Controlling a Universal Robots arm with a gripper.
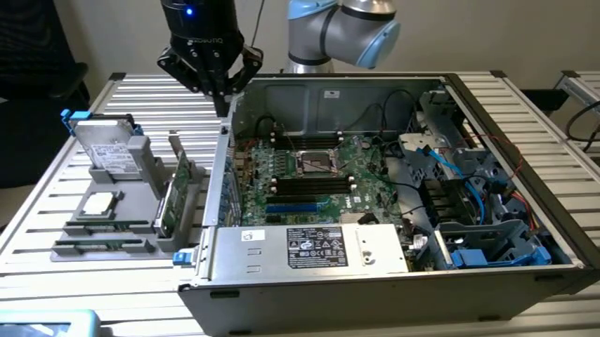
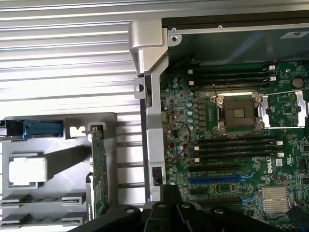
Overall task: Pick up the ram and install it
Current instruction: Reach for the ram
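Note:
Two ram sticks [image 1: 106,226] lie flat in the front slots of a grey holder [image 1: 140,184] on the exterior view's left; the wrist view shows these slots at the lower left. My gripper [image 1: 222,98] hangs high over the back corner of the open computer case [image 1: 375,281], well away from the ram. Its dark fingers meet at a point, shut with nothing in them. In the wrist view my gripper [image 2: 170,192] sits over the case wall. The motherboard [image 1: 370,158] has black memory slots [image 1: 314,184] on both sides of the processor socket [image 2: 236,112].
The holder also carries a hard drive [image 1: 103,144], a square silver processor [image 1: 98,203] and an upright green expansion card [image 1: 180,186]. Cables and drive cages crowd the case on the exterior view's right; a power supply sits along the case's front edge. A slatted metal table [image 1: 56,281] surrounds everything.

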